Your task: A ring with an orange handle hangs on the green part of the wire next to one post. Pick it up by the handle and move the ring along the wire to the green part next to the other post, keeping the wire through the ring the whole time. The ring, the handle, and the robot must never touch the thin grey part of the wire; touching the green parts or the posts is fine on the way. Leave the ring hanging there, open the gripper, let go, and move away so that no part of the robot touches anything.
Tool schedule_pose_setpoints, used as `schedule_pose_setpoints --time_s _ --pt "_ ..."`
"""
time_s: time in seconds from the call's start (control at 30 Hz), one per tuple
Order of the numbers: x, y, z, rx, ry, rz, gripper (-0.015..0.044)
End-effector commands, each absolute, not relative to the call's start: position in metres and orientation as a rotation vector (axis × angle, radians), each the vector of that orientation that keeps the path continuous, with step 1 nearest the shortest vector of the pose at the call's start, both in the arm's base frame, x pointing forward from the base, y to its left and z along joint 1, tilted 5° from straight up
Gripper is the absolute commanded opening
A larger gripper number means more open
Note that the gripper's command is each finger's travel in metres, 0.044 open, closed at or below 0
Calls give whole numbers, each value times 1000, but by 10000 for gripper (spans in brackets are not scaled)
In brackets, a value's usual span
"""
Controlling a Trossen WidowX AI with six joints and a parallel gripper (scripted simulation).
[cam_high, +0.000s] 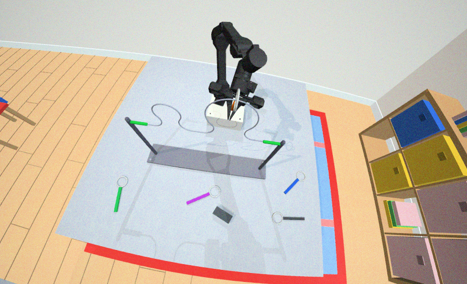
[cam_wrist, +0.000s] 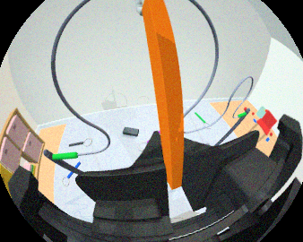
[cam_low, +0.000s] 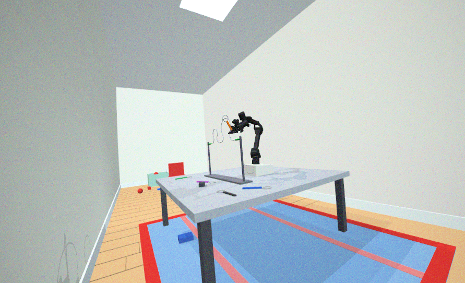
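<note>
The ring (cam_high: 238, 91) is around the grey wire (cam_high: 258, 118) (cam_wrist: 53, 58) at the top of its large arch, seen nearly edge-on in the top view. Whether ring and wire touch cannot be told. The orange handle (cam_high: 232, 105) (cam_low: 229, 125) (cam_wrist: 167, 90) slopes down from the ring. My gripper (cam_high: 229, 114) (cam_low: 231, 131) (cam_wrist: 159, 134) is shut on the handle's lower end, on the robot-base side of the wire. One green part (cam_high: 138, 122) (cam_wrist: 242, 115) is beside the left post (cam_high: 141, 137); the other green part (cam_high: 272, 142) (cam_low: 237, 139) (cam_wrist: 64, 156) is beside the right post (cam_high: 272, 155).
The posts stand on a grey base plate (cam_high: 206, 162). On the table lie rings with a green handle (cam_high: 118, 199), a purple handle (cam_high: 198, 198), a blue handle (cam_high: 291, 186) and a black handle (cam_high: 293, 218), plus a dark block (cam_high: 223, 214). A shelf (cam_high: 381, 215) stands at the right.
</note>
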State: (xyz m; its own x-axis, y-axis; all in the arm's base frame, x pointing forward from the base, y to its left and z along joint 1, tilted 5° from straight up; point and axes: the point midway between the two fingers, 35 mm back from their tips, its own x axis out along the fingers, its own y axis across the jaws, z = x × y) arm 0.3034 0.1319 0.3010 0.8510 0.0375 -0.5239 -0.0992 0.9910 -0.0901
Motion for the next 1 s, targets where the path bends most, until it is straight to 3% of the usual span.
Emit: schedule_pose_setpoints --time_s 0.0,0.97 --pt "304 130 302 -170 537 59 -150" --pt "307 118 305 -520 467 -24 -150"
